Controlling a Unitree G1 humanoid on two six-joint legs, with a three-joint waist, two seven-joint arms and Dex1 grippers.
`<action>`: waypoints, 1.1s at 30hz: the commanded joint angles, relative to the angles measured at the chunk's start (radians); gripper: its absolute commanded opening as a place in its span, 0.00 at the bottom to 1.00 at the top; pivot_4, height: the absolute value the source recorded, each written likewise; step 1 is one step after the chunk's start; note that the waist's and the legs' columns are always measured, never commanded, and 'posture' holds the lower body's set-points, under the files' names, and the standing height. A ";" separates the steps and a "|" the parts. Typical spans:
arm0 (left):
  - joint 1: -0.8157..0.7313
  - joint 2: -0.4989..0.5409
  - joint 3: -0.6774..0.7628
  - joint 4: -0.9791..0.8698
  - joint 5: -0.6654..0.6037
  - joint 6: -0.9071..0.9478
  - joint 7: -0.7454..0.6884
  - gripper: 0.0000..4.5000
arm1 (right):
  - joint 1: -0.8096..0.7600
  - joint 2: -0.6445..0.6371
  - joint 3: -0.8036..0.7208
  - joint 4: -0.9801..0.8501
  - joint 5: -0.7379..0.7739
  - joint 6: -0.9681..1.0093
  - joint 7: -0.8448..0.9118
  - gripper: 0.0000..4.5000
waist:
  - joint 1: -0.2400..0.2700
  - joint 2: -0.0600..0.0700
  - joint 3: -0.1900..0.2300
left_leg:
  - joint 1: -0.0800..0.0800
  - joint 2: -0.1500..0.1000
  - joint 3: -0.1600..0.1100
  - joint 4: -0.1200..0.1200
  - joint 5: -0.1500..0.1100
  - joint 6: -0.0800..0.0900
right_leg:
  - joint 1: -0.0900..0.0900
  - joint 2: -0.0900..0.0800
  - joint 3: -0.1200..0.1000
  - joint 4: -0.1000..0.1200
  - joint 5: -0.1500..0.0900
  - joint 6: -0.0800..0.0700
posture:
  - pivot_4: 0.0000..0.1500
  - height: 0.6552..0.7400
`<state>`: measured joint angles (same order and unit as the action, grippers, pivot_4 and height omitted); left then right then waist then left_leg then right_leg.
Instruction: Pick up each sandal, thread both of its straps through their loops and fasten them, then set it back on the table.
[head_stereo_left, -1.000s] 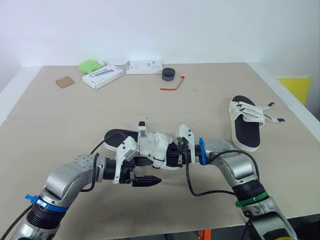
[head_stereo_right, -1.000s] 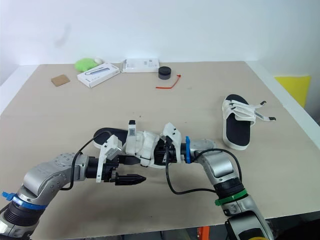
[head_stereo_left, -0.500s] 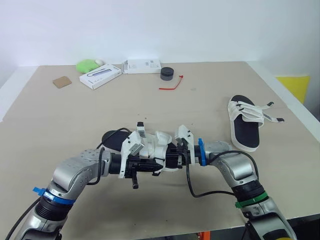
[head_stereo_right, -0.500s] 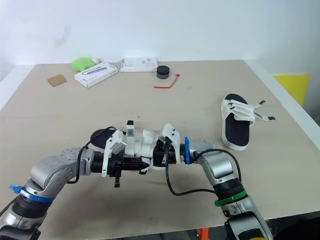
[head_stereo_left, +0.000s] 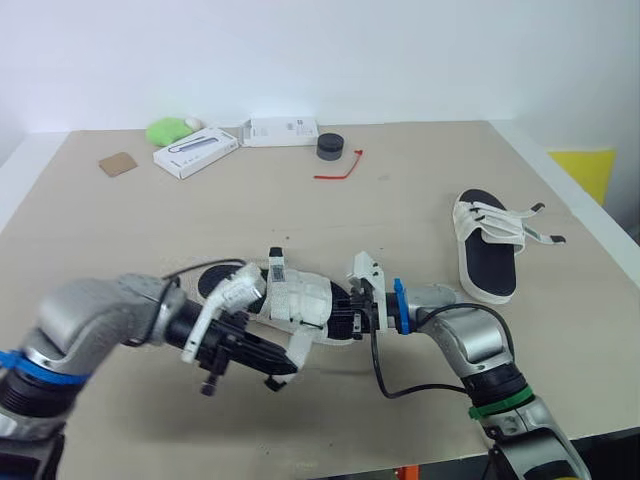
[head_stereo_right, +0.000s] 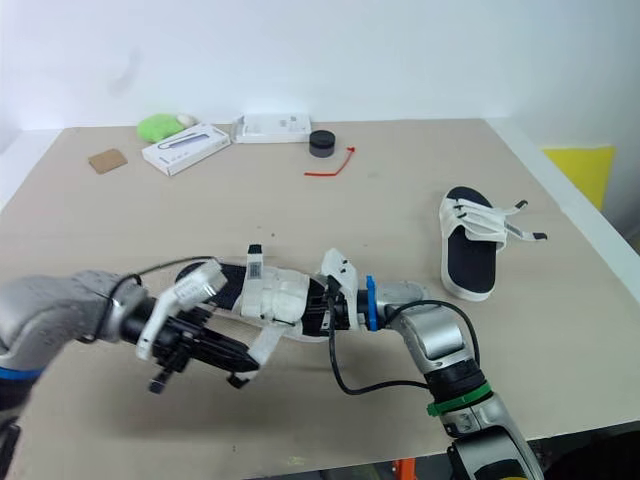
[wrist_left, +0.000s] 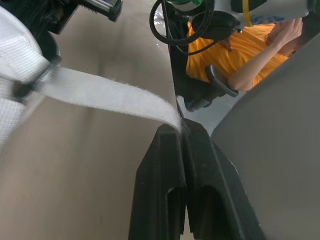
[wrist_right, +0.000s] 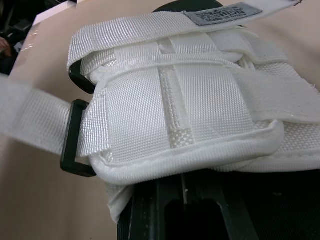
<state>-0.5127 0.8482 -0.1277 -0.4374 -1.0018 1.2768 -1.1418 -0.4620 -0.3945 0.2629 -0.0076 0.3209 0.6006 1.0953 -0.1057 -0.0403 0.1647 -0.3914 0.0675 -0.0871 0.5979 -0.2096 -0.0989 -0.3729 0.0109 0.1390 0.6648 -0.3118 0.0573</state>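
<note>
Robot lab, plain white wall, large plywood table

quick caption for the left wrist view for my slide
Left end effector pinching the tip of a white strap, drawn taut from the sandal above the table.

table | far sandal | white box | black puck | red tie

Sandal: white woven cloth, coarse. Loop: black plastic. Table: matt.
</note>
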 joint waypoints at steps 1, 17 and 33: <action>-0.059 -0.068 0.065 0.024 -0.152 0.062 0.022 0.02 | 0.056 -0.002 0.079 0.120 -0.048 0.049 -0.023 0.00 | -0.001 0.000 0.000 | 0.000 0.000 0.000 0.000 -0.001 0.000 | 0.000 0.000 0.000 0.000 -0.001 0.000 | 1.00 1.00; -0.292 -0.572 0.276 0.791 0.027 0.232 0.748 0.02 | 0.046 0.001 0.075 0.144 -0.055 0.024 -0.025 0.00 | 0.005 0.000 -0.004 | 0.000 0.000 -0.004 0.004 0.004 -0.003 | 0.003 0.001 -0.002 0.001 0.007 0.003 | 1.00 1.00; -0.379 -0.653 0.383 0.929 0.199 0.139 0.918 0.45 | 0.042 0.005 0.069 0.156 -0.053 0.015 -0.039 0.00 | 0.004 0.003 -0.017 | 0.004 -0.004 -0.007 0.003 0.008 -0.009 | 0.007 -0.001 -0.001 0.000 0.009 0.006 | 1.00 1.00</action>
<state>-0.8998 0.1936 0.2580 0.4799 -0.8573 1.4152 -0.2622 -0.4773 -0.3844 0.2644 0.0623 0.3111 0.5749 1.0689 -0.1018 -0.0368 0.1480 -0.3872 0.0630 -0.0945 0.6005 -0.2012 -0.1078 -0.3658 0.0102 0.1375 0.6645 -0.3029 0.0633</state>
